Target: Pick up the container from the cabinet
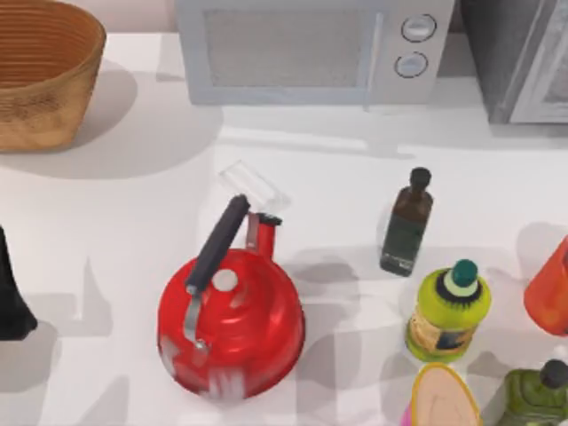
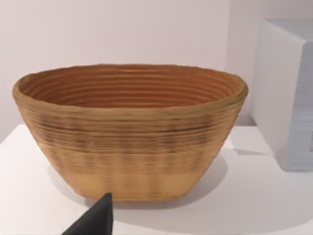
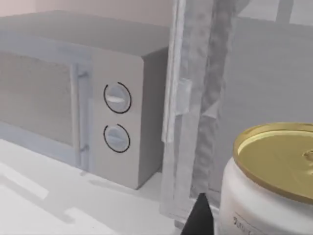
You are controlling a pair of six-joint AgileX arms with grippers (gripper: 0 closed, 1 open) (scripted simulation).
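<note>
At the bench's left edge, about halfway along it, my left arm [image 1: 12,302] sits as a dark mass. Its wrist camera looks level across the white surface at the woven basket [image 2: 131,132] in the far left corner. A dark tip of the left gripper [image 2: 95,220] pokes in low before the basket, and I cannot tell how wide that gripper stands.

A dark tip of the right gripper [image 3: 198,219] points toward the grey cabinet [image 3: 205,98] in the far right corner. Here too I cannot tell its opening. It holds nothing that I can see. Just beside that tip stands a white can with a gold lid, which I take for the container [image 3: 274,186]. It is upright, close against the cabinet's front. I cannot tell whether it stands inside the cabinet or before it.

The microwave [image 1: 311,49] stands along the far edge, between basket and cabinet. A red kettle [image 1: 232,324] sits near the front edge, left of centre. A dark bottle [image 1: 406,222] stands upright to its right, with a yellow-green bottle [image 1: 448,311] nearer the front right corner.
</note>
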